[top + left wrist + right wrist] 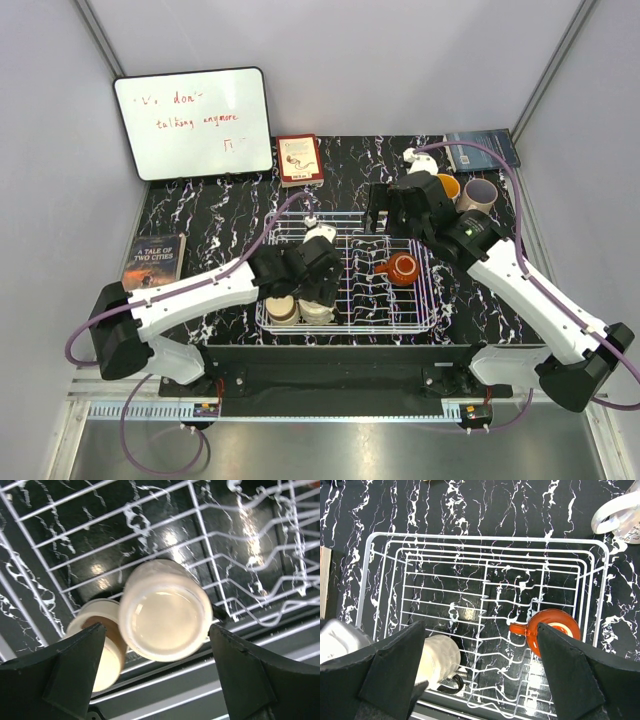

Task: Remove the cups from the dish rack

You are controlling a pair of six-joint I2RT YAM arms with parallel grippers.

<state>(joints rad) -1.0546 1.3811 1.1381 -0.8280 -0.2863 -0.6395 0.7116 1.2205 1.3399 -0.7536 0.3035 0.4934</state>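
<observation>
The white wire dish rack [425, 310] sits mid-table. Two cream cups [283, 308] [316, 310] stand in its near left corner. My left gripper [305, 293] hangs open just above them. In the left wrist view its open gripper [160, 680] frames one cream cup [165, 612], with the other [97, 652] by the left finger. A squat reddish-brown cup [402, 267] stands at the rack's right. My right gripper [392, 222] is open and empty over the rack's far edge [485, 537]. Its wrist view shows the open gripper [482, 675], the reddish-brown cup [552, 630] and a cream cup [437, 660].
A pinkish-beige cup [478, 195] and a yellow-orange cup [448, 185] stand outside the rack at the back right. A whiteboard [195, 122], a small red book [299, 160], a dark book [482, 150] and a book at the left [154, 262] lie around the table.
</observation>
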